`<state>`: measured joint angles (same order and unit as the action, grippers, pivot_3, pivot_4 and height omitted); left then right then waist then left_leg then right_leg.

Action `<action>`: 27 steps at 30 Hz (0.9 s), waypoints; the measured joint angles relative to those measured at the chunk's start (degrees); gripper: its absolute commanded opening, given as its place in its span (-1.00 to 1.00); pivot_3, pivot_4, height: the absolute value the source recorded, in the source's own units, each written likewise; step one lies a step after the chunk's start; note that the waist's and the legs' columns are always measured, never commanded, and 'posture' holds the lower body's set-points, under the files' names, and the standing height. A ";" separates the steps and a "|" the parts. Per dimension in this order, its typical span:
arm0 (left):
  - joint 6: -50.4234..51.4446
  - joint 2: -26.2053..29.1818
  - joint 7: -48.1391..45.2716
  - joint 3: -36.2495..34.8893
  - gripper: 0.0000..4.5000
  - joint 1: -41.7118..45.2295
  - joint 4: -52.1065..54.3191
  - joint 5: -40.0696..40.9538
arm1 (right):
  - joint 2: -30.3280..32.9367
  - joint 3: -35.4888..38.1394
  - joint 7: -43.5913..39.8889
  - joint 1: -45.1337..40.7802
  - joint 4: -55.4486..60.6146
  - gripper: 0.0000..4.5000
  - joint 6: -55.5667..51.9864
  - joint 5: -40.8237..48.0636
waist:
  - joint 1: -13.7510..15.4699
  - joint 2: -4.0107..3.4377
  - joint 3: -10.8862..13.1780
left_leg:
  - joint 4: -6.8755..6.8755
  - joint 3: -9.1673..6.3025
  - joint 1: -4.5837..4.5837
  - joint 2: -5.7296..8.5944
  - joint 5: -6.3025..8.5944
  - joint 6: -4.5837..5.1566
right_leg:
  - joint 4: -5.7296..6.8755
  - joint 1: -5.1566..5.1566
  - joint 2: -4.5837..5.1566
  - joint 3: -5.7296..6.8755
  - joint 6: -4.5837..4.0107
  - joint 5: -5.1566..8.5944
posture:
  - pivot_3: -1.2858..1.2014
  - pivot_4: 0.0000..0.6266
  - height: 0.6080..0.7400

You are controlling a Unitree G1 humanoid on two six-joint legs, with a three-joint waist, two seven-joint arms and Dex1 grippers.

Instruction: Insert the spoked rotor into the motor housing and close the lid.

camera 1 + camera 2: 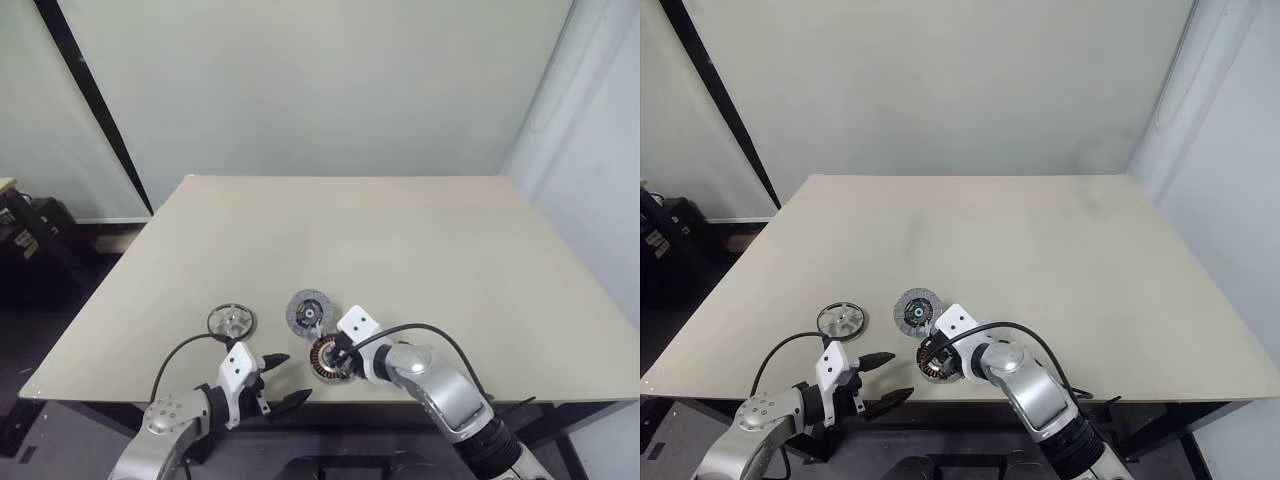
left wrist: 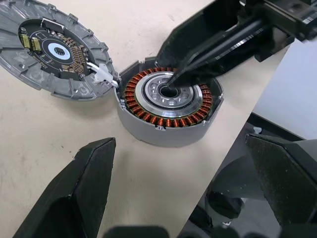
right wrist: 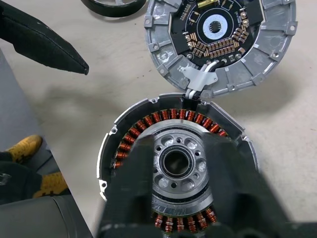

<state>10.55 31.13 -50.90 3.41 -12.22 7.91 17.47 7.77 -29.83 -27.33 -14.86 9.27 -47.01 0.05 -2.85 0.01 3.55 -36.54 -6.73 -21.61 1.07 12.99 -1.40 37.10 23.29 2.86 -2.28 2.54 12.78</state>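
While the motor housing [image 2: 168,106] rests near the worktop [image 1: 400,240] front edge, the right fingers [image 2: 208,54] sit slightly parted over its silvery centre (grasping nothing visible). Left fingers [image 2: 74,193], spread wide, flank it without contact. Lid [image 3: 223,34] lies alongside, wired to it.

Bare lab or test room; pale table [image 1: 400,240], plain backdrop wall [image 1: 320,80], dark equipment case [image 1: 30,235].

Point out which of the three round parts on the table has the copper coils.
The motor housing, nearest the table's front edge under the right gripper. The lid shows a circuit board; the spoked rotor is plain silvery metal.
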 measured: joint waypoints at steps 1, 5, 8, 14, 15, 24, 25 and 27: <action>0.00 0.02 0.01 -0.03 1.00 -0.02 0.00 0.00 | 0.00 -0.12 -0.03 0.00 -0.36 -0.88 0.04 -0.03 | 0.00 0.00 0.00 | 0.00 0.00 0.00 0.00 0.00 0.00 | 0.00 0.00 0.00 0.00 0.00 0.00 | 0.03 -1.00 1.00; 0.00 0.07 0.12 -0.18 1.00 -0.14 0.00 0.01 | 0.65 -1.01 0.00 0.12 -2.72 -0.99 0.74 -0.32 | -0.01 0.00 0.00 | 0.00 0.01 0.00 0.00 0.00 0.00 | 0.00 0.00 0.00 -0.01 0.00 0.00 | 0.03 -1.00 1.00; 0.00 0.08 0.35 -0.21 1.00 -0.18 0.00 0.02 | 1.03 -1.14 0.04 0.11 -3.37 -0.99 1.90 -0.58 | -0.01 0.00 -0.01 | 0.00 0.01 0.02 0.00 0.00 0.00 | 0.00 -0.02 0.00 0.00 0.00 0.00 | 0.03 -1.00 1.00; 0.44 -0.93 1.76 -1.30 1.00 -1.06 0.04 1.46 | 0.81 -0.78 0.43 0.21 -3.67 -0.99 2.92 -0.61 | 0.00 0.00 0.00 | -0.02 0.00 0.00 0.00 0.00 0.00 | 0.00 -0.02 0.01 -0.01 0.00 0.00 | 0.03 -1.00 1.00; 0.77 -1.45 2.16 -2.03 1.00 -1.21 0.14 1.87 | 0.78 -0.47 0.45 0.25 -3.61 -0.91 2.92 -0.49 | 0.00 0.00 0.00 | -0.02 0.01 0.00 0.00 0.00 0.00 | 0.00 -0.01 0.01 -0.01 0.00 0.00 | 0.03 -1.00 1.00; 8.78 -7.58 8.32 -10.87 1.00 -6.30 3.51 13.19 | 1.62 2.33 -2.11 0.26 4.38 0.36 1.98 3.28 | -0.01 0.02 0.00 | 0.02 -0.04 0.00 -0.02 0.01 0.00 | -0.01 0.00 0.01 0.01 0.00 0.00 | 0.03 -1.00 1.00; 9.56 -8.48 9.21 -12.07 1.00 -7.09 3.57 14.66 | 1.96 2.57 -2.07 0.40 4.92 0.55 1.89 3.33 | 0.00 0.02 0.00 | 0.00 -0.04 -0.01 -0.02 0.01 -0.01 | -0.01 0.00 0.01 0.02 0.00 0.00 | 0.03 -1.00 1.00; 10.96 -10.39 11.13 -14.49 1.00 -8.24 3.55 17.08 | 2.38 3.38 -1.66 0.80 5.38 0.84 1.89 3.34 | 0.04 0.03 0.00 | -0.05 -0.06 -0.03 0.00 0.01 -0.02 | -0.02 -0.02 0.04 0.03 0.00 0.00 | 0.03 -1.00 1.00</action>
<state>21.51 20.74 -39.76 -11.08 -20.46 11.46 34.55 10.15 -26.46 -28.99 -14.06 14.64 -45.12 3.39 -2.81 0.03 3.56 -36.59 -6.79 -21.64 1.07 13.01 -1.42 37.08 23.27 2.90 -2.25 2.54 12.78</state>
